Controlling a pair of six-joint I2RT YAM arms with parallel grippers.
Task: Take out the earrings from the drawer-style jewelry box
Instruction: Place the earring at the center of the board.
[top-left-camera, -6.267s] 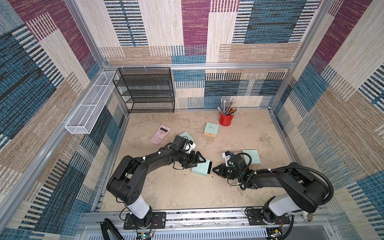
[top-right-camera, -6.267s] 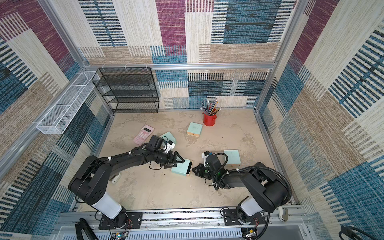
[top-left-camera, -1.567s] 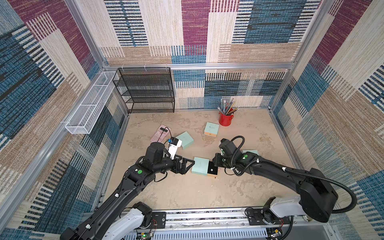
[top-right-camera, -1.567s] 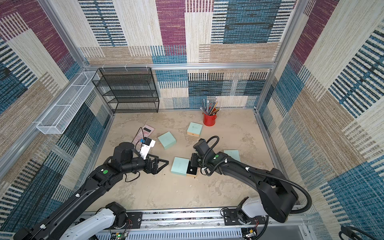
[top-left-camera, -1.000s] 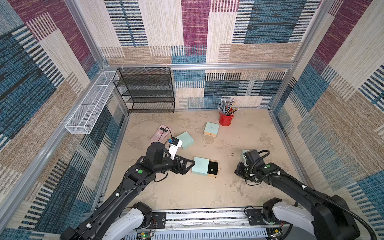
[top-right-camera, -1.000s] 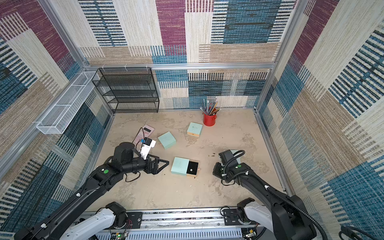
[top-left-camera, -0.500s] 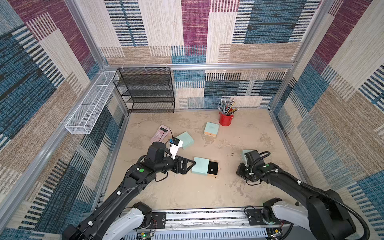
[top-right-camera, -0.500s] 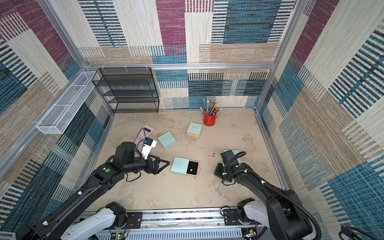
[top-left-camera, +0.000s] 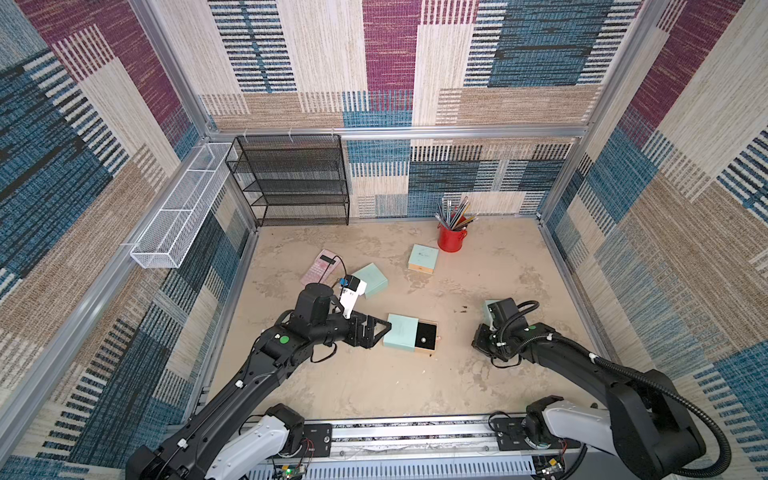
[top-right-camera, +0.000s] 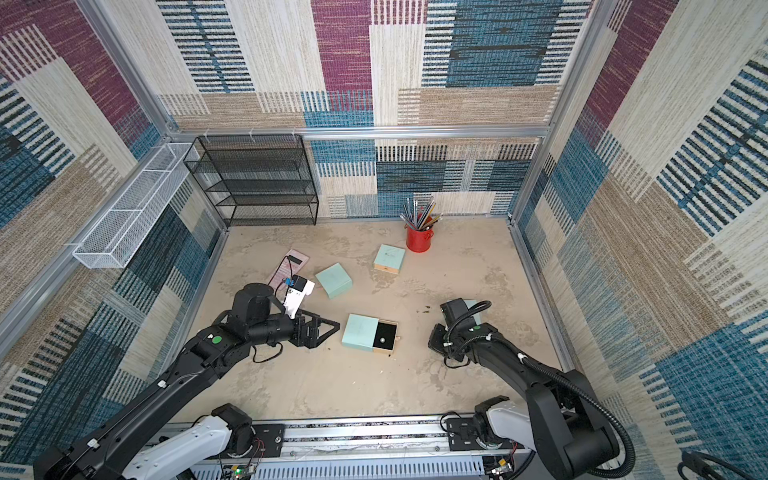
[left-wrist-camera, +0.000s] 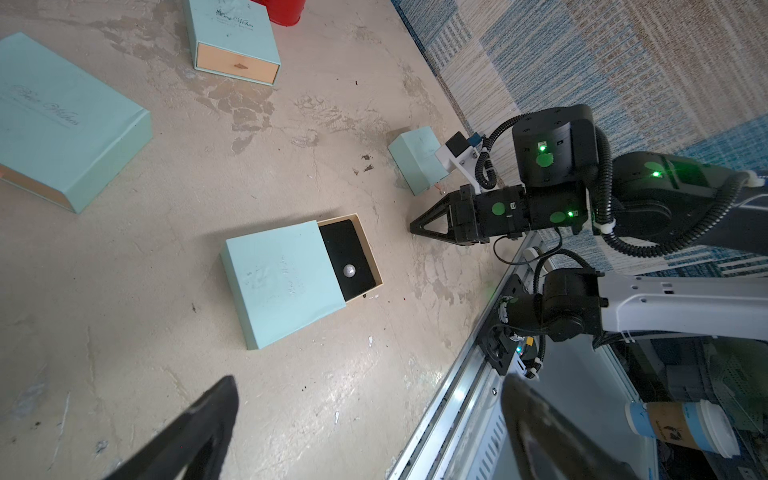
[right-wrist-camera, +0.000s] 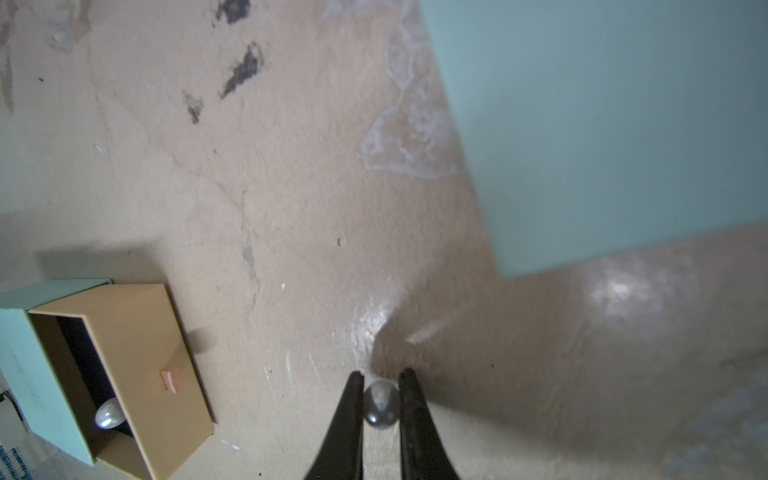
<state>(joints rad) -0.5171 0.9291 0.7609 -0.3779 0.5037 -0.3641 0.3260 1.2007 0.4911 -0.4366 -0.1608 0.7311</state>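
Observation:
The mint-green jewelry box (top-left-camera: 400, 336) lies mid-table in both top views, its tan drawer (top-left-camera: 428, 338) pulled out to the right. One pearly earring (left-wrist-camera: 350, 271) rests on the drawer's black lining, also seen as a pale earring (right-wrist-camera: 109, 413) in the right wrist view. My right gripper (right-wrist-camera: 380, 376) is shut on a second round silvery earring (right-wrist-camera: 380, 404), low over bare table to the right of the box (top-right-camera: 359, 332). My left gripper (top-left-camera: 380, 328) hovers open just left of the box, with nothing between its fingers (left-wrist-camera: 216, 399).
Three more mint boxes lie around: one (top-left-camera: 370, 280) behind the left gripper, one (top-left-camera: 423, 257) near the red pencil cup (top-left-camera: 452, 239), a small one (top-left-camera: 490, 309) right beside the right wrist. A pink calculator (top-left-camera: 320, 266), black wire shelf (top-left-camera: 299, 187) and front rail (top-left-camera: 415, 432) border the area.
The right gripper has carried the earring from the drawer out to the right and has barely moved in the last half second. The left arm has risen and drawn back, open.

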